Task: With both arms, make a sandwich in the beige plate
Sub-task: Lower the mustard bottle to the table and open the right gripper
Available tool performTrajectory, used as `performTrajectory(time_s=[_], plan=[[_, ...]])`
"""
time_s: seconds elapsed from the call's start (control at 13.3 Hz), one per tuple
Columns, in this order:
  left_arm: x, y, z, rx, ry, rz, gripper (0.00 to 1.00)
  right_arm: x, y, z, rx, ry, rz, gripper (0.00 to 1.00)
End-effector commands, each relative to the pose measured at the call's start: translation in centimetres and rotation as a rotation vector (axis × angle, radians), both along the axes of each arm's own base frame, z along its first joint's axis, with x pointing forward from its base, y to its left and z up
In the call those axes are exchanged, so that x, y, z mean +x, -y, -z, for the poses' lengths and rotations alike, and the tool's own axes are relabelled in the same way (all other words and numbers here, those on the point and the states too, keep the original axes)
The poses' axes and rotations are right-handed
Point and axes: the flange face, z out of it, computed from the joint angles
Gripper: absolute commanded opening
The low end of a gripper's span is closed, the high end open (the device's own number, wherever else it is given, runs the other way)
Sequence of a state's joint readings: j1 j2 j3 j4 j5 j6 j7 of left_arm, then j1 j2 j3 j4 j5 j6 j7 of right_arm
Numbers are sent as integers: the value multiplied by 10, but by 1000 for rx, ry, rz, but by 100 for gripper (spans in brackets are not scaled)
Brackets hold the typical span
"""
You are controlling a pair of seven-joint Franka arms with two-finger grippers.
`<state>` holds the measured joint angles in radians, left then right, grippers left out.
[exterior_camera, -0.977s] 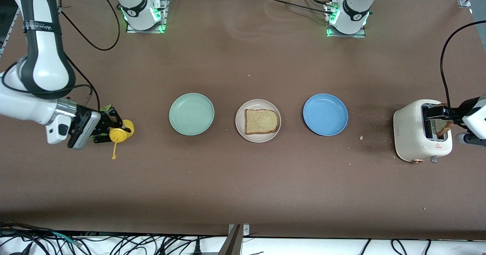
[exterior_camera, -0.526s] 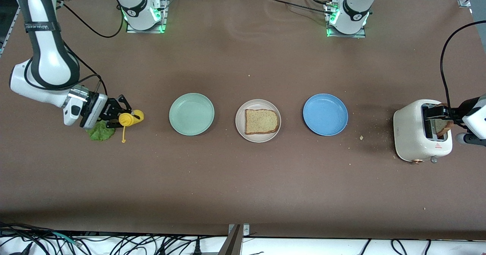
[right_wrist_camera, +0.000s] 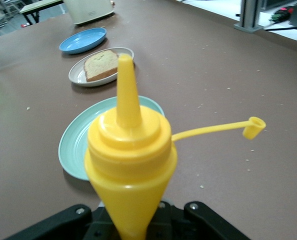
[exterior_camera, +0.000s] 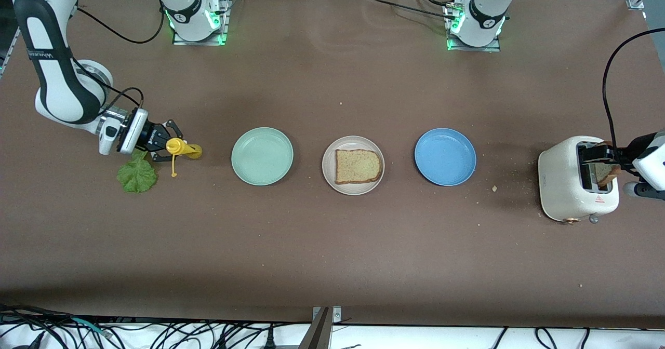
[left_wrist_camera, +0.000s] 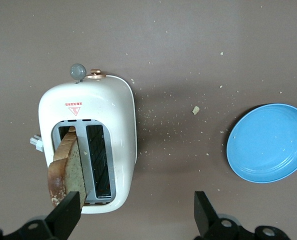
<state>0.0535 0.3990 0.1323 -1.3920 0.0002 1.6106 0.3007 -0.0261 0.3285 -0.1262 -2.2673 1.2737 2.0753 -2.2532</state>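
A brown toast slice [exterior_camera: 357, 166] lies flat in the beige plate [exterior_camera: 328, 167] at the table's middle. A second toast slice [exterior_camera: 606, 172] sticks up from the white toaster [exterior_camera: 563, 183] at the left arm's end. My left gripper [exterior_camera: 597, 155] hangs open over the toaster, one finger [left_wrist_camera: 66, 217] beside that slice [left_wrist_camera: 67, 167], the other finger apart over the table. My right gripper [exterior_camera: 165, 148] is shut on a yellow squeeze bottle [exterior_camera: 179, 148], its nozzle [right_wrist_camera: 126, 87] pointing up. A green lettuce leaf [exterior_camera: 137, 175] lies on the table just below that gripper.
A mint green plate [exterior_camera: 262, 156] and a blue plate [exterior_camera: 445, 157] flank the beige plate, both bare. The bottle's cap [right_wrist_camera: 253, 127] dangles on its tether. Crumbs dot the table between the blue plate and the toaster. A black cable [exterior_camera: 610, 79] runs to the left gripper.
My right arm has carried the yellow bottle toward the mint plate and away from the front camera, uncovering the lettuce leaf. The left arm has not moved.
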Motion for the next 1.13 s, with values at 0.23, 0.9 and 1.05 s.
performTrajectory(time_s=[0.23,0.9,1.05], plan=[[-4,-1,-6,13,-5,23,100,-24,7,29,30,54,-43,0],[-4,-2,-6,14,-5,23,100,-19,17,27,26,-27,52,99],[-3,-1,-5,13,-6,23,100,-14,26,10,-54,-92,75,99]])
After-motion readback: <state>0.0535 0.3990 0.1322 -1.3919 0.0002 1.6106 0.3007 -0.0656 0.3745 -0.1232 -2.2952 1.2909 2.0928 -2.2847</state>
